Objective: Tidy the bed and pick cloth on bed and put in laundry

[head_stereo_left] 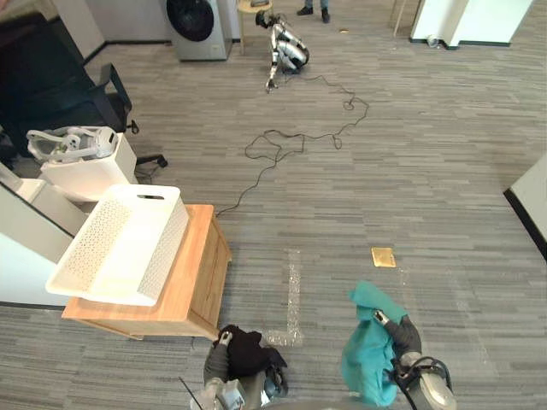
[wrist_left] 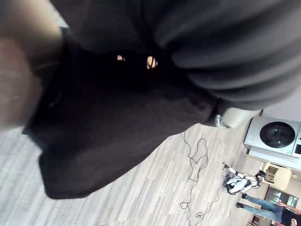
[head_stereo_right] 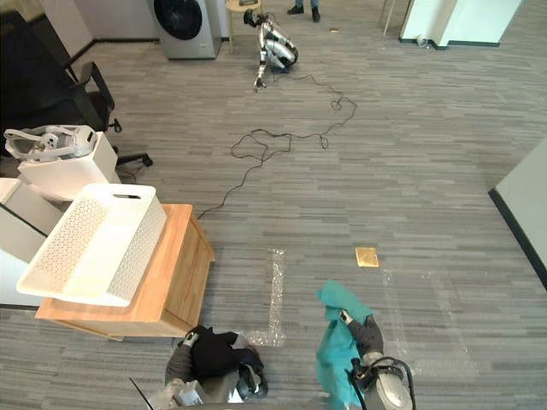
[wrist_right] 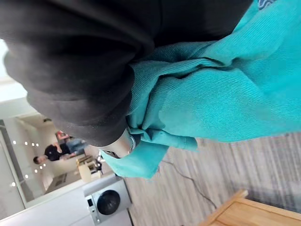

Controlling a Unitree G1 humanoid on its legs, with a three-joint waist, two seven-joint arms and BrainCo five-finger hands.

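Note:
My left hand [head_stereo_left: 215,363] at the bottom of the eye views is shut on a bunched black cloth [head_stereo_left: 248,350], which hangs over the floor. The same black cloth [wrist_left: 108,136] drapes past the hand in the left wrist view. My right hand [head_stereo_left: 402,337] is shut on a teal cloth [head_stereo_left: 369,346], held up above the floor at the lower right. In the right wrist view the teal cloth [wrist_right: 216,94] is gathered in folds against the hand's dark cover. A white perforated laundry basket [head_stereo_left: 120,243] stands tilted on a low wooden table [head_stereo_left: 201,273], to the left of both hands.
A washing machine [head_stereo_left: 198,26] stands at the far wall, with a black office chair [head_stereo_left: 60,85] and a white stand [head_stereo_left: 81,166] at the left. A black cable [head_stereo_left: 299,137] and another robot [head_stereo_left: 286,51] lie on the carpet. A person's feet [head_stereo_left: 314,10] show at the top.

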